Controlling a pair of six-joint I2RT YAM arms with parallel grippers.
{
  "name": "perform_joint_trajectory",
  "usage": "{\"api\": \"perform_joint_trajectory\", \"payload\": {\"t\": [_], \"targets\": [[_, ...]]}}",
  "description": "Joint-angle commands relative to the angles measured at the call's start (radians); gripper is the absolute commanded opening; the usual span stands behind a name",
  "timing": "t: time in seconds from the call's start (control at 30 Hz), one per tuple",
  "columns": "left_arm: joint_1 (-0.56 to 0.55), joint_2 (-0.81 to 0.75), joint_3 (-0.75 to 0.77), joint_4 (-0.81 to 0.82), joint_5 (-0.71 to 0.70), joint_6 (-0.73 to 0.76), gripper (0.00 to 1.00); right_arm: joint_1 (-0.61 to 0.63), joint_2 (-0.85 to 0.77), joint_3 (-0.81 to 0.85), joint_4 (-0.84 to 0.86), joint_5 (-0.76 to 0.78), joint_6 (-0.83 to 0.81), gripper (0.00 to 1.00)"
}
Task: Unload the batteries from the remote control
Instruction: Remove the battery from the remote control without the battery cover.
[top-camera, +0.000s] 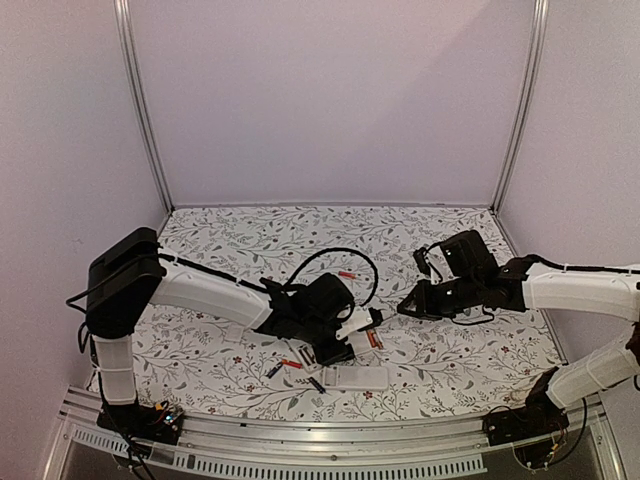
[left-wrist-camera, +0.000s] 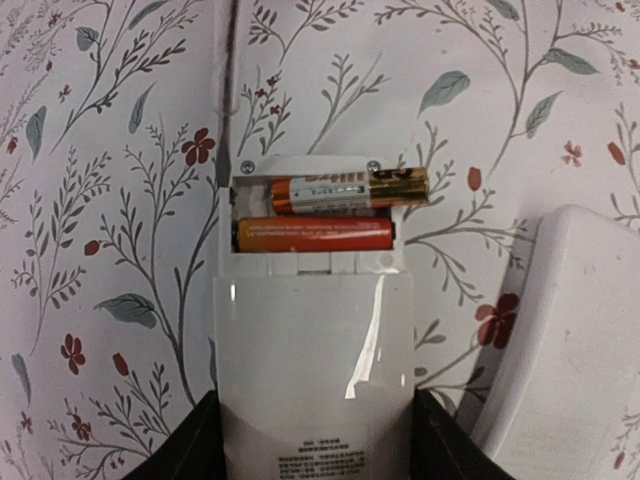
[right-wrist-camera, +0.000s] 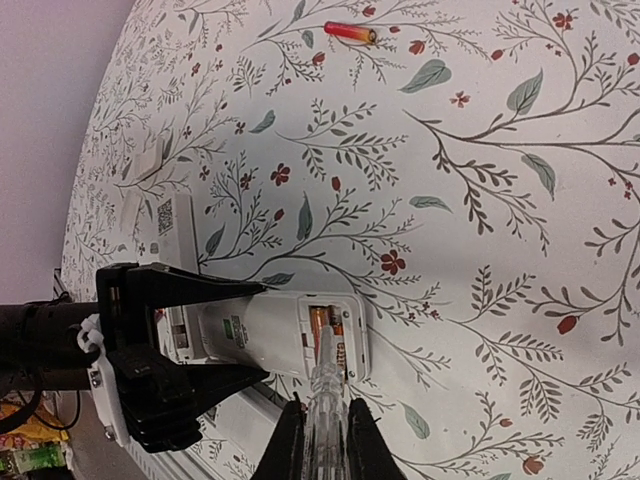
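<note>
My left gripper (left-wrist-camera: 315, 445) is shut on the white remote control (left-wrist-camera: 312, 350), its black fingers (left-wrist-camera: 195, 445) against both sides. The battery compartment is open and holds two batteries. The brownish-gold one (left-wrist-camera: 350, 190) sits askew, its right end over the compartment wall. The red one (left-wrist-camera: 313, 235) lies flat beside it. My right gripper (right-wrist-camera: 320, 418) is shut on a clear stick tool (right-wrist-camera: 322, 390), whose tip points toward the compartment. From above, the left gripper (top-camera: 335, 318) is at the remote (top-camera: 362, 328) and the right gripper is still apart from both.
Loose batteries lie on the floral cloth: a red one (top-camera: 347, 273) at the back, a red one (top-camera: 291, 363) and black ones (top-camera: 273, 370) (top-camera: 316, 384) in front. A second white remote (top-camera: 355, 377) lies near the front edge. A black cable (top-camera: 335, 255) loops behind the left gripper.
</note>
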Motion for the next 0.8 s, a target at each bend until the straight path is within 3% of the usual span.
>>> {"api": "perform_joint_trajectory", "payload": {"t": [0.0,0.77], "targets": [[0.002,0.069,-0.014,-0.081,-0.017,0.015,0.26,0.019,0.049,0.057,-0.046,0.03,-0.04,0.0],[0.002,0.082,-0.001,-0.093,-0.041,0.015,0.26,0.055,0.128,0.113,-0.153,0.102,-0.04,0.0]]}}
